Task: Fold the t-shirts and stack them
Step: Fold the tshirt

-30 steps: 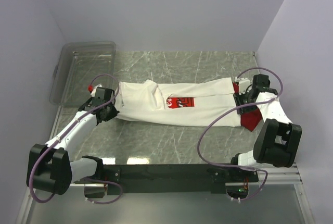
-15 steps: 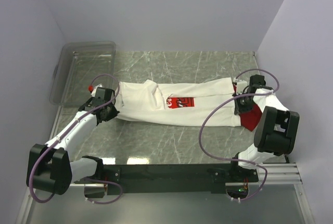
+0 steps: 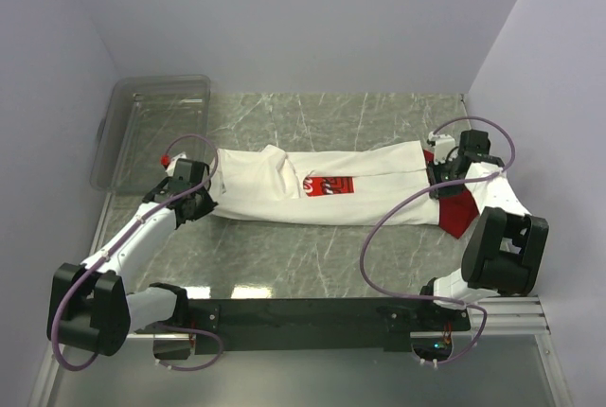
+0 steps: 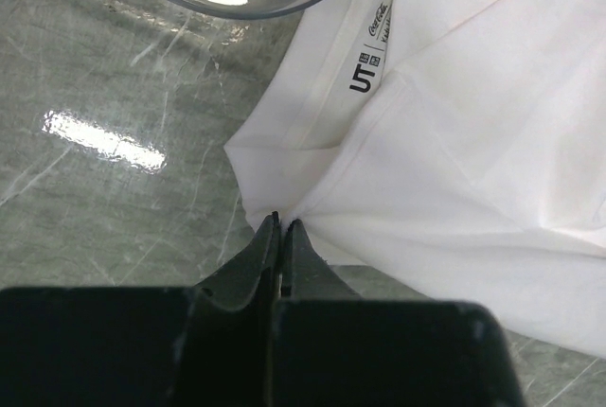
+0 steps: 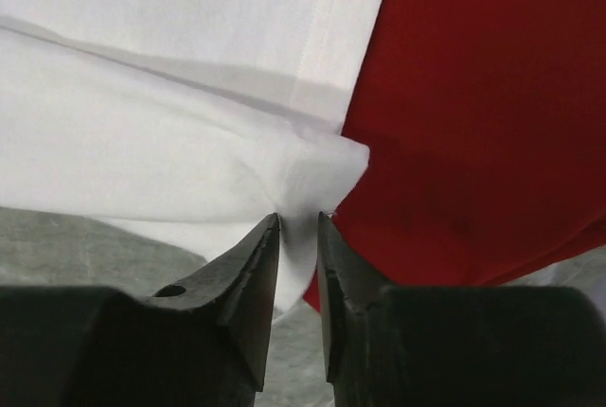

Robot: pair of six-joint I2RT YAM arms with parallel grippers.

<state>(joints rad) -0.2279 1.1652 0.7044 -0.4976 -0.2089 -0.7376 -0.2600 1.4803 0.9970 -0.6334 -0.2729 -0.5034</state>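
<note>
Polished surface [image 3: 322, 256] of green-grey stone pattern with pale veins and glossy glare patches, enclosed by matte lilac walls. Item one: white t-shirt [image 3: 275, 194], soft woven cotton, drawn out into a long, narrow, folded band running left to right across the middle of the surface, with shallow lengthwise creases and a stitched hem. A red square chest print [image 3: 329, 185] sits near the centre of the band, and a small neck label [image 4: 371, 47] with black lettering shows at its left end. Item two: red t-shirt [image 3: 461, 218], plain smooth cloth, lying at the right end of the surface with the white one's hem overlapping it; a pointed red corner sticks out toward the near edge. Item three: clear plastic bin [image 3: 142, 123], rectangular with rounded corners, at the far left of the surface, its curved rim just beside the white shirt's collar end. Left claw [image 4: 282, 229]: black fingers clenched together, pinching a gathered corner of the white t-shirt's left end, with creases fanning out from the tips. Right claw [image 5: 298, 229]: black wedge-shaped fingers closed to a narrow slit, grasping a folded white corner at the shirt's right end, directly beside the red cloth.
</note>
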